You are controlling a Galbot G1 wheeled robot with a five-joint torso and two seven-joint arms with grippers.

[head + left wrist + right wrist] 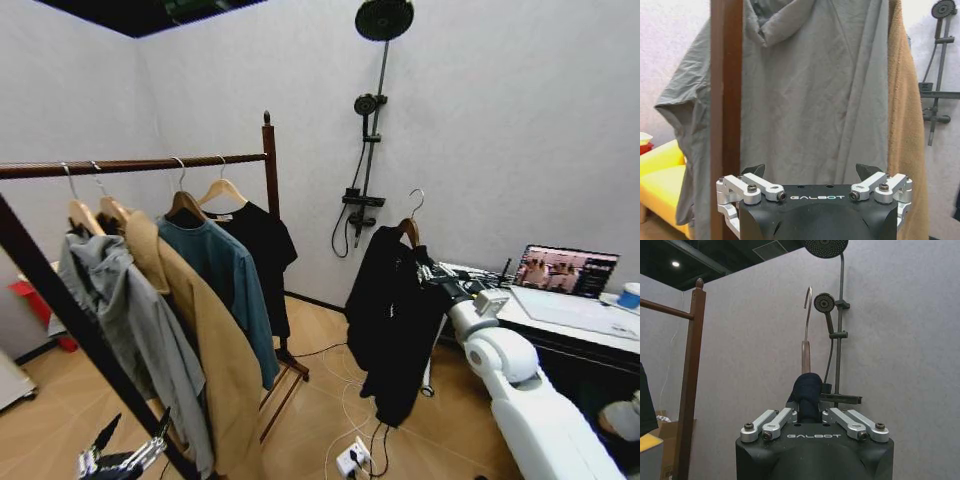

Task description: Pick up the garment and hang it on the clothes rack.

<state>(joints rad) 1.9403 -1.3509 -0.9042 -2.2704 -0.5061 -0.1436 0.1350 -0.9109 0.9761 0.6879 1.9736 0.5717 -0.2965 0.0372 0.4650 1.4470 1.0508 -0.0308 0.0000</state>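
garment (392,320): long black jacket, hung free at about 4 o'clock of the head view, well apart from the clothes rack (268,180) at 10 o'clock. held by the right gripper (809,407), jaws closed on the cloth-wrapped shoulder of the hanger (407,232), below and to the side of the metal hook (808,300); gripped high, probably so the limp cloth cleared the floor and the hook stayed upright for the bar. not yet hung. bar already crowded with a grey hoodie (815,90), tan coat (205,340), teal shirt (225,270) and short black top (262,240). left gripper (810,172): low at 7 o'clock, jaws spread, empty, facing the hoodie beside a post.
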